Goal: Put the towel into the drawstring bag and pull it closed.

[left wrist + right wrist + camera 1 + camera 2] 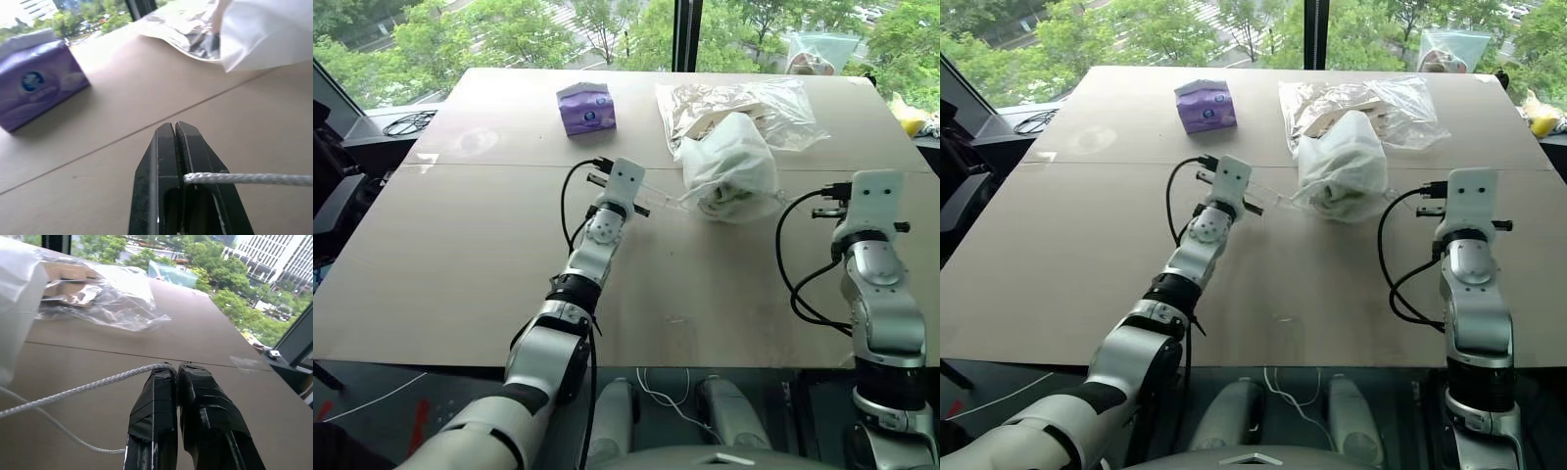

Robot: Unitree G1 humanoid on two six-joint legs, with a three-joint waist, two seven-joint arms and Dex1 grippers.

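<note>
The white drawstring bag [729, 162] sits bunched on the table, right of centre. The towel [722, 199] shows faintly green through the bag's thin fabric near its base. My left gripper [174, 128] is left of the bag and shut on a white cord [244, 178] that runs taut toward the bag. My right gripper [177, 368] is right of the bag. It is shut with another white cord [88, 389] pinched at its tips and leading back to the bag [14, 298].
A purple tissue box [585, 108] stands behind my left gripper. A clear plastic bag with beige pieces [759, 103] lies just behind the drawstring bag. Another plastic bag [818, 54] sits at the far table edge by the window. A yellow item [906, 113] lies far right.
</note>
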